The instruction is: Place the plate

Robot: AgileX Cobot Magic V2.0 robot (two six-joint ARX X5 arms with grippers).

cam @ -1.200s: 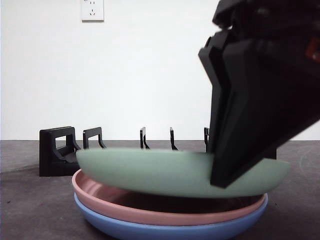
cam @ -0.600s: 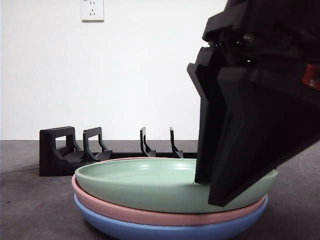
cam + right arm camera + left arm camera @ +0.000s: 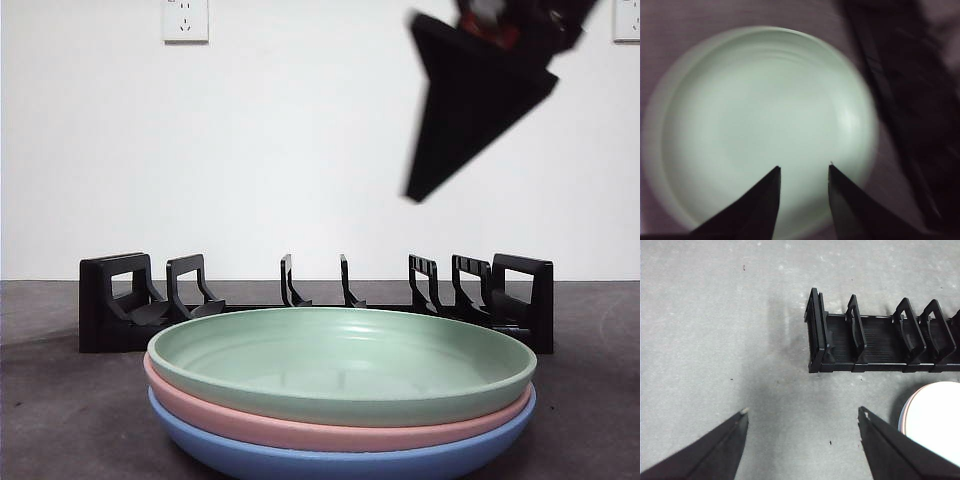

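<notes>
Green plate (image 3: 340, 365): pale sage, round, shallow, smooth raised rim, faint concentric rings in the well; lies level on top of a stack, resting on a pink plate (image 3: 250, 420), itself on a blue plate (image 3: 300, 462), at the near centre of the grey table (image 3: 60, 420). Black dish rack (image 3: 120, 300): long, upright slotted dividers, on the table just behind the stack, at 12 o'clock from it. Right pincer (image 3: 804, 172): jaws parted, grasping nothing, raised over the green plate, clear of it; blurred. Left pincer (image 3: 802, 415): jaws spread wide, empty, above bare table near the rack's end. Wall socket (image 3: 185, 20): white, on the wall behind.
</notes>
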